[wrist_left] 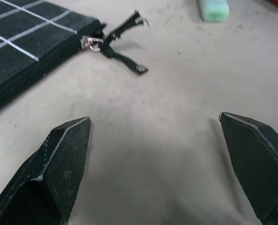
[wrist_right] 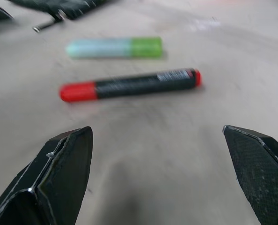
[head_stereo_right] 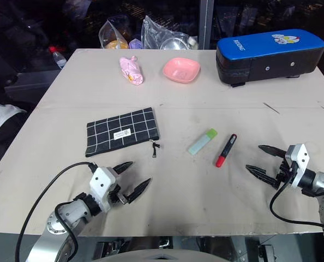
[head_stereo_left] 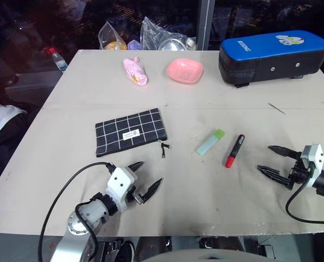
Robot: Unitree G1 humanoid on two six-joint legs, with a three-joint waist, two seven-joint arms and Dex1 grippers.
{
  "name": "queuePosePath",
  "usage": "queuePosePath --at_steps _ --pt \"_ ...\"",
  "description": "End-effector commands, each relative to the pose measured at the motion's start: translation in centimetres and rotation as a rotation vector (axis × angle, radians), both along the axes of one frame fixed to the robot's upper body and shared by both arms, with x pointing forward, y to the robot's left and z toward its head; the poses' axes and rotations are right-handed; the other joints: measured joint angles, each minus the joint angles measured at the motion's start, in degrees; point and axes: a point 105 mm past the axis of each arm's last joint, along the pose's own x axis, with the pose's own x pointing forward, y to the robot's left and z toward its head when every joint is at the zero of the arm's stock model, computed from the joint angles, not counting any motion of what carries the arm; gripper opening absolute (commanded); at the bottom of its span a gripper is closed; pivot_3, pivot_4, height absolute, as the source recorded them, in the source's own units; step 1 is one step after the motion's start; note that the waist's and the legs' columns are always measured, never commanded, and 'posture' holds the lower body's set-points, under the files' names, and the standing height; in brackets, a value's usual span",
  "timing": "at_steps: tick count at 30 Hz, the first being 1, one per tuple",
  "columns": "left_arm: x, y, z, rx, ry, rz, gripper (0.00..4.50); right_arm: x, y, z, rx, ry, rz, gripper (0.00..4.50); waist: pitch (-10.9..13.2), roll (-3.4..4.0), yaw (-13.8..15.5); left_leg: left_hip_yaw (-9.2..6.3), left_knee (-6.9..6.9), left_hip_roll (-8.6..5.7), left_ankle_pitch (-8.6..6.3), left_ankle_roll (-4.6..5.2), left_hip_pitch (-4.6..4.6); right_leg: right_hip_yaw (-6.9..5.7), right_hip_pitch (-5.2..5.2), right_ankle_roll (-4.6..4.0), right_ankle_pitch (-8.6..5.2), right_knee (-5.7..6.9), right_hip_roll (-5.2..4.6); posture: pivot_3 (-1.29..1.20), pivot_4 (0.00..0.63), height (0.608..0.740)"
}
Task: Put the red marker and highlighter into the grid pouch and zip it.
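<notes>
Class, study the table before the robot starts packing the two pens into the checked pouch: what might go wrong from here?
1. The grid pouch lies flat and looks zipped, so it may slide when the left gripper tugs its zipper pull.
2. The red marker and highlighter lie close together; the open right gripper could knock one while taking the other.
3. The marker may roll if nudged.

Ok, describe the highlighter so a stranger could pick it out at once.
On the table, look right of the grid pouch. Two pens lie side by side there; the highlighter is the one nearer the pouch, flat, pale mint with a lime cap, unlike the red marker.
</notes>
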Motion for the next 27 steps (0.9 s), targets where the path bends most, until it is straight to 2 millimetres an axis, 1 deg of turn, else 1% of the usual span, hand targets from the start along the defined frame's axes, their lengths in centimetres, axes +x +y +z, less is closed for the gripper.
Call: queuePosePath --at_steps 1,3,5,8,10,13,14,16,19,22,24,27 --pt "0.3 3.1 1.4 0.015 -0.045 0.024 4.46 0.0 2.5 2.6 0.07 -0.078 0.088 4.5 0.01 -0.02 -0.14 0.0 0.0 0.02 0.0 0.0 -0.01 0.01 -0.06 0.0 0.0 0.05 0.02 0.0 0.15 0.74" --pt "0.4 4.5 1.9 0.017 -0.056 0.026 4.46 0.0 3.7 3.5 0.102 -0.093 0.119 4.5 0.02 0.0 -0.14 -0.01 -0.01 0.04 0.01 -0.01 -0.01 -0.02 -0.08 0.01 0.0 0.08 0.02 0.0 0.15 0.74" --pt "0.4 6.4 2.4 0.016 -0.052 0.029 4.46 -0.1 4.9 4.2 0.13 -0.092 0.156 4.5 0.03 0.0 -0.08 0.02 -0.01 0.03 0.01 -0.01 -0.02 -0.09 -0.11 0.0 0.0 0.07 -0.01 0.0 0.15 0.74" --pt "1.0 10.6 3.7 0.076 -0.067 0.078 4.46 -0.3 6.3 5.3 0.16 -0.112 0.196 4.5 0.04 -0.03 0.15 0.02 -0.01 0.02 0.0 -0.02 -0.04 -0.19 -0.14 0.0 0.0 0.05 -0.05 0.0 0.15 0.74" --pt "1.4 13.0 4.5 0.13 -0.075 0.103 4.46 -0.2 6.9 5.9 0.168 -0.13 0.211 4.5 0.09 -0.09 0.13 0.0 -0.01 0.02 0.0 -0.02 -0.05 -0.24 -0.16 0.0 0.0 0.05 -0.06 0.0 0.15 0.74" --pt "2.1 15.6 5.2 0.228 -0.081 0.112 4.46 0.0 7.2 6.1 0.164 -0.145 0.217 4.5 0.11 -0.14 0.11 0.01 -0.01 0.01 0.0 -0.02 -0.06 -0.27 -0.17 0.0 0.0 0.04 -0.11 0.0 0.15 0.74" --pt "2.3 16.2 5.3 0.257 -0.083 0.113 4.46 0.1 7.1 6.1 0.158 -0.15 0.211 4.5 0.12 -0.15 0.09 0.02 -0.01 0.0 0.0 -0.03 -0.06 -0.27 -0.17 0.0 0.0 0.02 -0.12 0.0 0.15 0.74" --pt "3.4 17.1 5.8 0.304 -0.097 0.112 4.46 0.8 6.9 5.6 0.133 -0.158 0.183 4.5 0.14 -0.17 0.07 0.03 -0.02 -0.02 0.0 -0.03 -0.08 -0.27 -0.18 -0.01 0.0 -0.01 -0.16 0.0 0.15 0.74" --pt "4.6 17.7 6.3 0.384 -0.106 0.07 4.46 1.1 6.7 5.2 0.119 -0.157 0.18 4.5 0.18 -0.24 -0.01 0.03 -0.02 -0.02 0.01 -0.03 -0.11 -0.31 -0.2 0.0 0.0 0.01 -0.16 0.0 0.15 0.74" --pt "4.9 18.5 5.6 0.569 -0.061 -0.024 4.46 1.4 6.3 5.0 0.108 -0.167 0.17 4.5 0.19 -0.28 -0.08 0.1 -0.07 -0.03 0.02 -0.05 -0.12 -0.29 -0.21 0.12 0.07 0.05 -0.12 0.0 0.15 0.74" --pt "5.2 19.2 5.7 0.664 -0.042 -0.061 4.46 1.5 5.9 5.0 0.102 -0.173 0.161 4.5 0.2 -0.28 -0.2 0.16 -0.14 -0.01 0.04 -0.07 -0.11 -0.25 -0.24 0.16 0.09 0.05 -0.05 0.0 0.15 0.74" --pt "5.9 19.8 6.2 0.702 -0.055 -0.058 4.46 1.5 5.6 4.9 0.097 -0.178 0.153 4.5 0.21 -0.28 -0.16 0.19 -0.18 -0.01 0.05 -0.1 -0.11 -0.26 -0.3 0.19 0.11 0.08 0.01 0.0 0.15 0.74"
